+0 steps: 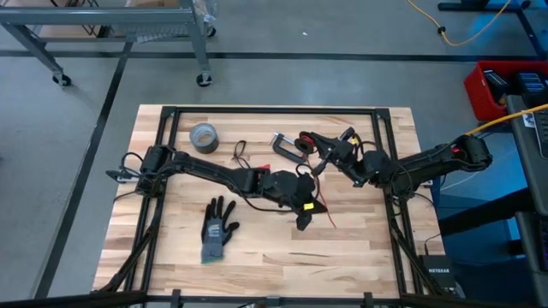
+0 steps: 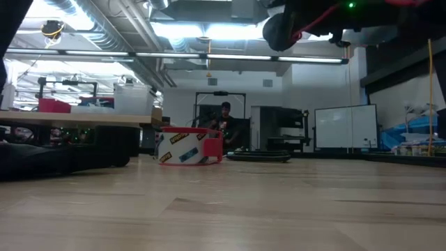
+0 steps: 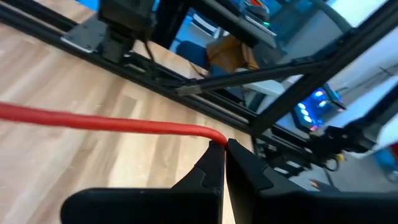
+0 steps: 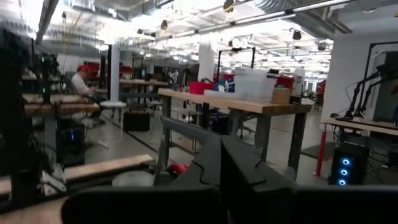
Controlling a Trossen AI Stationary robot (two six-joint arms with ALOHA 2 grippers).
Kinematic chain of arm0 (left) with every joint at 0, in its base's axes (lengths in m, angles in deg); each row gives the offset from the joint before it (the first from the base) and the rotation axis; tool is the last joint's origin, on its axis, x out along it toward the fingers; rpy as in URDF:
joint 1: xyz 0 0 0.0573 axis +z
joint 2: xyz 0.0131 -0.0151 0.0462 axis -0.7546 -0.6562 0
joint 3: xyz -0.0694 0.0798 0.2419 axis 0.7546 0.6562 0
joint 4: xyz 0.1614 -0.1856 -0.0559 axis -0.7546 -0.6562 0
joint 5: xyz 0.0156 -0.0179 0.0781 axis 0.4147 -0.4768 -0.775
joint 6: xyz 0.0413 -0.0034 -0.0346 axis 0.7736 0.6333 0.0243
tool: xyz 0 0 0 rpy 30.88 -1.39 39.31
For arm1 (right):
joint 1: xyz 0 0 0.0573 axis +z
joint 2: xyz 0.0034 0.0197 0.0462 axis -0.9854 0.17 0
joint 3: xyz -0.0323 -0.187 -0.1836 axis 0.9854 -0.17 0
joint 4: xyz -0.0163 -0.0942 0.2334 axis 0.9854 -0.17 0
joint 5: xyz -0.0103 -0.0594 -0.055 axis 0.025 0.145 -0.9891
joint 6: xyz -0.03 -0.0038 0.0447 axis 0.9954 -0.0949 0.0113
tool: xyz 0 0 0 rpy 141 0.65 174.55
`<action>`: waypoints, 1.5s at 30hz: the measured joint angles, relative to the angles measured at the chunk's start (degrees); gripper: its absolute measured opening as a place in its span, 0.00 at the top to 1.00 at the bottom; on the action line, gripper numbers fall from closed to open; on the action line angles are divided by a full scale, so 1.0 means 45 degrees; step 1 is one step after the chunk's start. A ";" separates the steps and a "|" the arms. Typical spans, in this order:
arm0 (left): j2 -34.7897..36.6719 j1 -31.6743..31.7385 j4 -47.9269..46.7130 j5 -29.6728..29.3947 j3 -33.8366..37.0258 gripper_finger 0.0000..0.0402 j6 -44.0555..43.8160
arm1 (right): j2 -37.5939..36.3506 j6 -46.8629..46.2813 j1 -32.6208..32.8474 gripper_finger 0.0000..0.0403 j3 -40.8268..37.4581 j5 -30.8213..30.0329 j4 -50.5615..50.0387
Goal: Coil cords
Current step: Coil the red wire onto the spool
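Note:
The red cord (image 1: 317,174) runs above the table's middle between my two grippers, and one loose end (image 1: 329,219) trails toward the near edge. My left gripper (image 1: 305,216) is shut on it in the left wrist view (image 3: 225,144). My right gripper (image 1: 324,154) is raised beside the clamp. It is shut and points a little upward (image 4: 221,142), and the cord leads up to it. The black cord (image 1: 240,155) lies looped on the table near the far side. The low view shows a dark gripper with a red strand (image 2: 317,19) high up. My left gripper pinches the red cord (image 3: 208,132) between its two fingertips. The cord is lifted clear of the table and runs straight away from the tips. My right gripper is shut where the red cord (image 1: 321,164) ends in the high view. Its own body hides the place of contact.
A grey duct-tape roll (image 1: 204,137) lies at the far left. A metal clamp (image 1: 287,147) and a red-edged tape ring (image 1: 305,139) lie at the far middle, and a dark glove (image 1: 218,229) is near the front left. Black frame rails (image 1: 274,111) border the tabletop.

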State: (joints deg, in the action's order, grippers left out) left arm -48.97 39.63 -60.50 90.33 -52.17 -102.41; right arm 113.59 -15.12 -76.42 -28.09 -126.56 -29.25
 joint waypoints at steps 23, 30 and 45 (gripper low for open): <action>0.1408 0.0028 -0.2114 0.1028 -0.0016 1.00 0.0215 | 0.0000 0.0010 -0.0005 0.99 0.0000 0.0016 -0.1514; 0.1846 0.0021 -0.3294 0.0945 -0.0016 1.00 0.0303 | 0.0000 0.0015 -0.0015 0.99 0.0000 0.0332 -0.1636; 0.2795 0.0328 -0.3394 0.0731 -0.0016 1.00 0.1338 | 0.0000 -0.0015 -0.0015 0.99 -0.0005 0.1772 -0.2209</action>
State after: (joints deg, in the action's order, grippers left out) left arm -36.40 41.10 -75.78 93.62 -52.24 -96.39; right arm 113.59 -15.19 -76.48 -28.11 -118.59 -39.19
